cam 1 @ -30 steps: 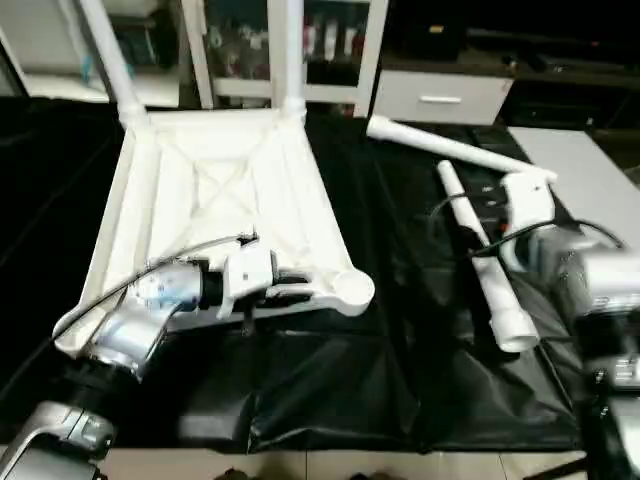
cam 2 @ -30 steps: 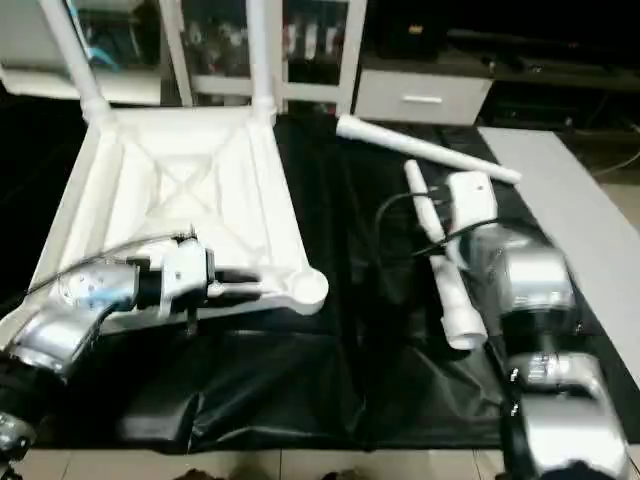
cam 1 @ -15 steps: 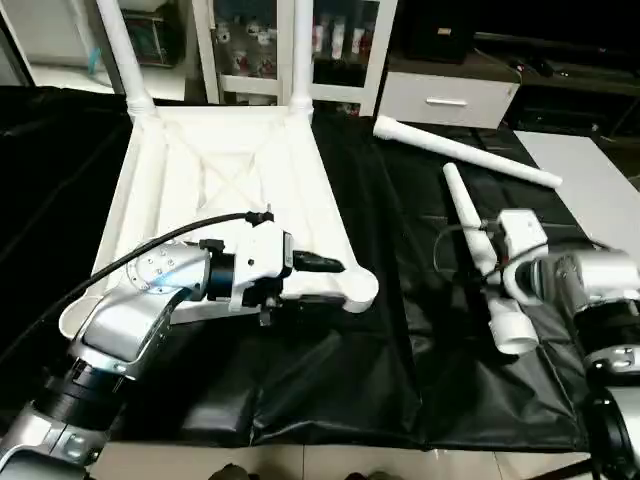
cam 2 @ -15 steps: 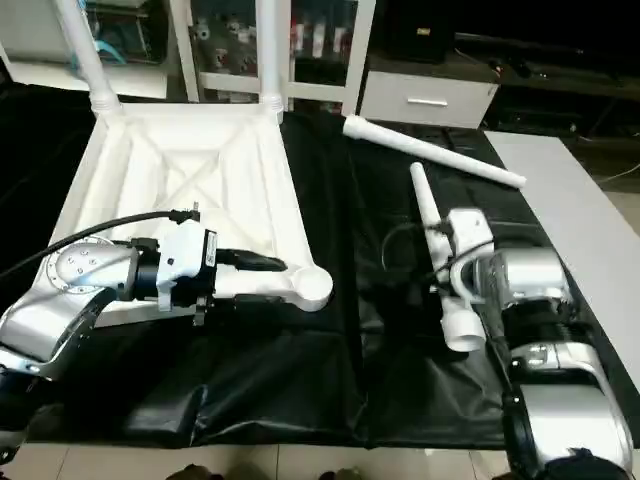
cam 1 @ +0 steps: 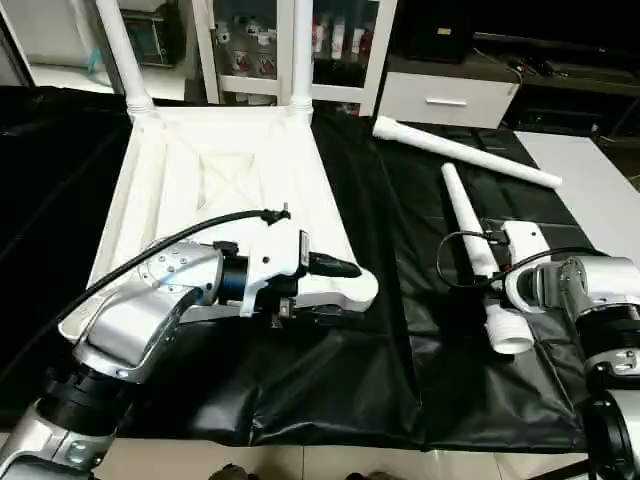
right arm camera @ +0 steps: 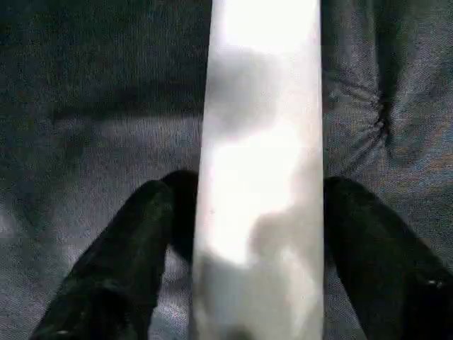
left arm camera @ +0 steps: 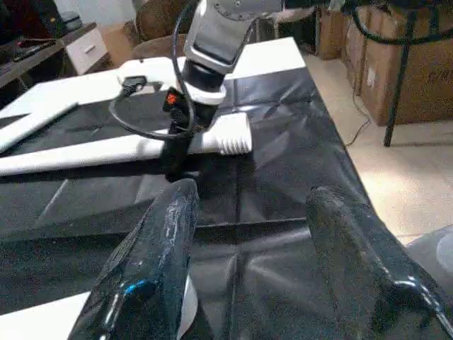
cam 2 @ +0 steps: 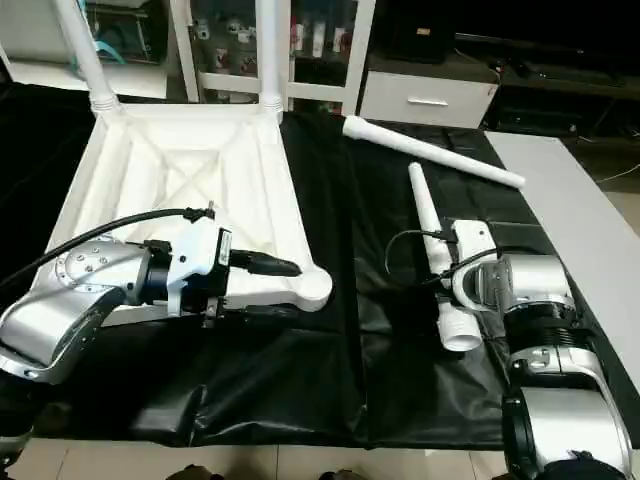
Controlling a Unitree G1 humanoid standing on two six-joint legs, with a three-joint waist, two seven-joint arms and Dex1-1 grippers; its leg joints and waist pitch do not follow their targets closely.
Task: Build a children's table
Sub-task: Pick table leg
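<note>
Children's table top [cam 1: 230, 190] lies underside up on the black cloth [cam 2: 330, 390], with two legs [cam 1: 118, 50] standing in its far corner sockets. Taking the top as our landmark, we read from its left to its right. At its near edge the left gripper [cam 1: 335, 268] points toward the empty near-right socket [cam 1: 355, 290]; its fingers [left arm camera: 152, 265] stand parted and hold nothing. Right of the top, one loose leg [cam 1: 465, 152] lies farther off. Nearer, a second loose leg [cam 2: 432, 245] lies on the cloth, and the right gripper [right arm camera: 244, 241] straddles it, fingers either side; we cannot tell whether they press the tube yet. We judge the step to be picking up this leg. To do it well, we would centre the tube between the fingers, grip firmly near the wide ribbed end, and lift level before carrying it to the socket.
</note>
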